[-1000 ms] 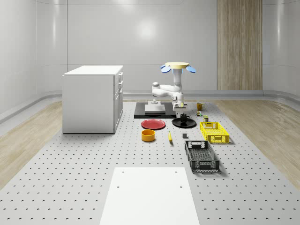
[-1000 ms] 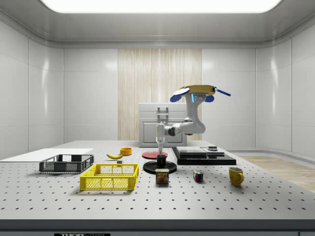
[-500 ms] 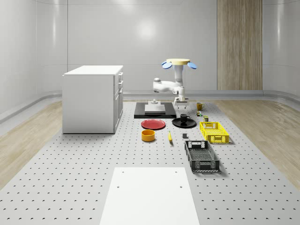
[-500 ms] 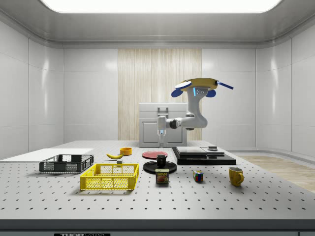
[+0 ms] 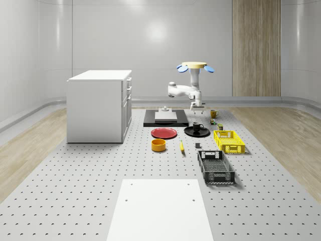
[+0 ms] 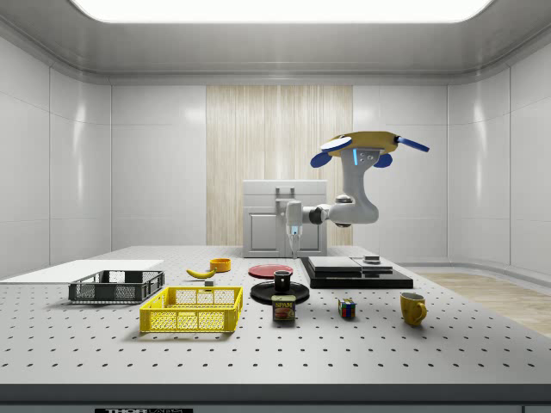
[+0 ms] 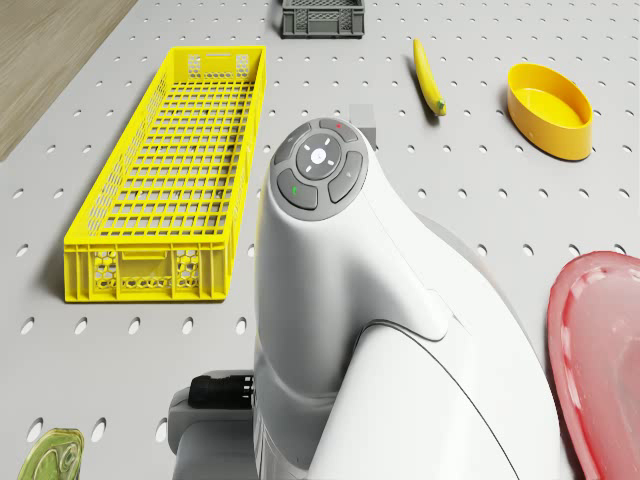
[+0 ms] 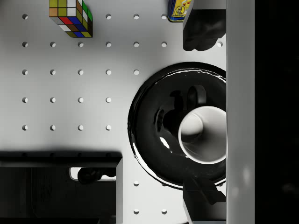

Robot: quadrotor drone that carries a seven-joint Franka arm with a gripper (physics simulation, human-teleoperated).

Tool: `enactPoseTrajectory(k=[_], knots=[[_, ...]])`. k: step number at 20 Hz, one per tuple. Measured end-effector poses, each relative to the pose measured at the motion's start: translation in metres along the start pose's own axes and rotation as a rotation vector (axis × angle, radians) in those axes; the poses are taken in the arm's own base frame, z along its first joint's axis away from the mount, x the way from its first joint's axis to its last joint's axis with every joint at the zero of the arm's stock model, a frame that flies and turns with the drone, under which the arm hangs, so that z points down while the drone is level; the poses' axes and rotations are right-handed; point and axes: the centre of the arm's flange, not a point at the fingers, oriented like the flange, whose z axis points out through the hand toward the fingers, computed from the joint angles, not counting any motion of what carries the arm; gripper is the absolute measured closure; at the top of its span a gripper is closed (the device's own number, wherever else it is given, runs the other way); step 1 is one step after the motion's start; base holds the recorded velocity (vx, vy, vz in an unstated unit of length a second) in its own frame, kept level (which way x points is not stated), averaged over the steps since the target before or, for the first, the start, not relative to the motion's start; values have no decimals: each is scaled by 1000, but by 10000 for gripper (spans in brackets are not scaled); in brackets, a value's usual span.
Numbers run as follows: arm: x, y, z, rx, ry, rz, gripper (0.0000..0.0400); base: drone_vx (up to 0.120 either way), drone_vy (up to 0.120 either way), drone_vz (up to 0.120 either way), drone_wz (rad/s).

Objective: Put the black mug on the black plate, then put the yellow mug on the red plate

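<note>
The black mug (image 8: 203,133) stands upright on the black plate (image 8: 149,121). My hand (image 6: 294,249) hangs empty above it, fingers (image 8: 202,28) spread wide. I hover over the bench (image 5: 100,170); the yellow mug (image 6: 413,308) sits well apart from the red plate (image 5: 164,133).

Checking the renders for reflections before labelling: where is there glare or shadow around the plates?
Wrist view: bright highlights streak the glossy black plate around the black mug, and a dark shadow band crosses the table below it. Drone view: soft sheen along the red plate rim.
</note>
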Motion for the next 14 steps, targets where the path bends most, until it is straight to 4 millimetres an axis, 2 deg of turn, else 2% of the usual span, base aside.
enactPoseTrajectory(k=[14], knots=[[0, 0, 0, 0, 0, 0, 0, -120, 120, 0, 0]])
